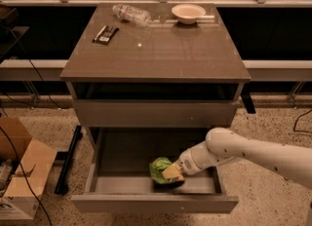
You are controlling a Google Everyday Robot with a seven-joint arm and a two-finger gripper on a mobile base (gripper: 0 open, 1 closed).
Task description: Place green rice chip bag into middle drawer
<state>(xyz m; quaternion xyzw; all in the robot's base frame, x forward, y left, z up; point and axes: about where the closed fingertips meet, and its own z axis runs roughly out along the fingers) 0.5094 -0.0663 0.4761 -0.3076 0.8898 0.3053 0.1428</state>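
Observation:
The green rice chip bag [161,168] is inside the open middle drawer [155,201], low over the tray's front middle. My gripper [171,173] reaches in from the right on a white arm and sits right against the bag's right side. The fingers show in front of the bag. The upper grey drawer front [155,112] above is closed.
On the cabinet top are a clear plastic bottle [131,14], a white bowl [188,12] and a small dark packet [105,33]. A cardboard box [19,171] stands on the floor at the left, with a black bar [68,159] beside the cabinet.

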